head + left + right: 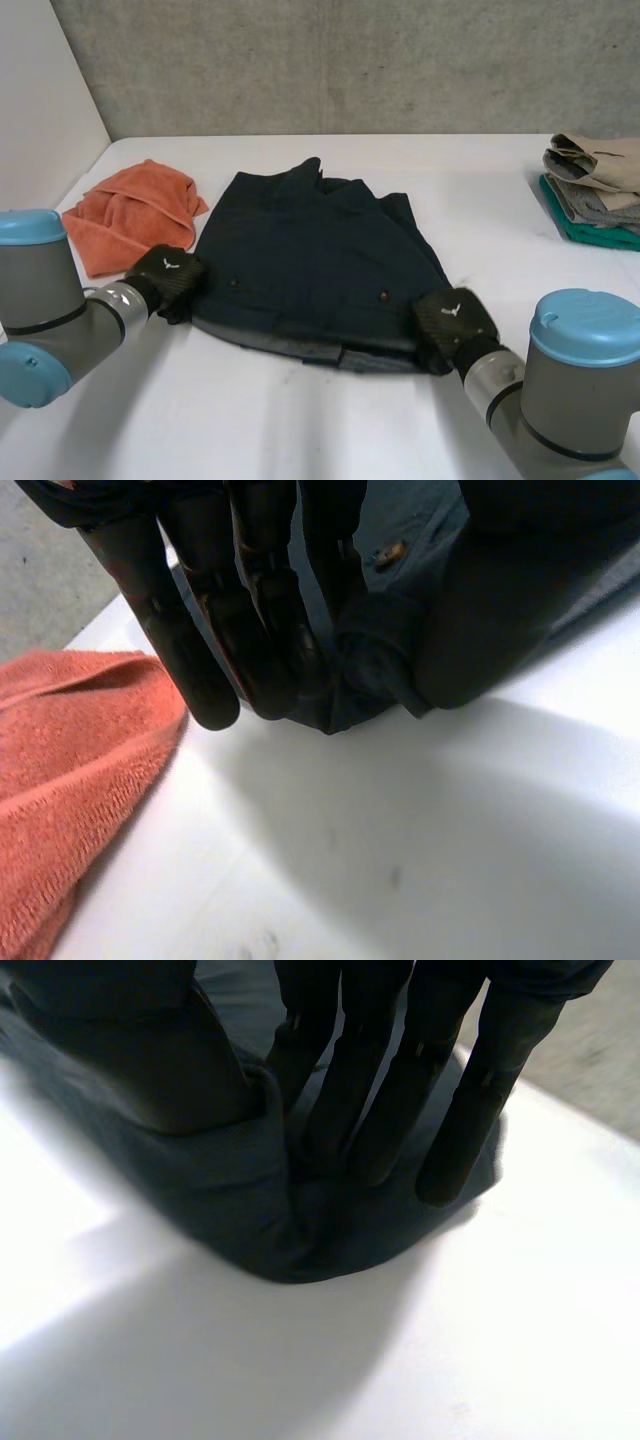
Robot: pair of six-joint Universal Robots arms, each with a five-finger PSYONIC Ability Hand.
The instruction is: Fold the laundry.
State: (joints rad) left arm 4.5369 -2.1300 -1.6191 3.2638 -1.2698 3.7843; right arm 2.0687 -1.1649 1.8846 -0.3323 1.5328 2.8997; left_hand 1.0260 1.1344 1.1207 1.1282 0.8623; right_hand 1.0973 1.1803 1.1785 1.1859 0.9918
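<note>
Lying flat at the middle of the white table (300, 420), the dark garment (310, 255) stretches away from both hands, its near corners pinched between thumb and fingers: left hand (168, 272) leftward, right hand (455, 322) rightward; orange towel (125, 220) alongside.

Garment (310, 260) lies between towel (125, 220), left, and clothes pile (595, 190), right.

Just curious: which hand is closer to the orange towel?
The left. The left hand grips the dark garment at the corner beside the orange towel; the right hand grips the opposite corner.
</note>
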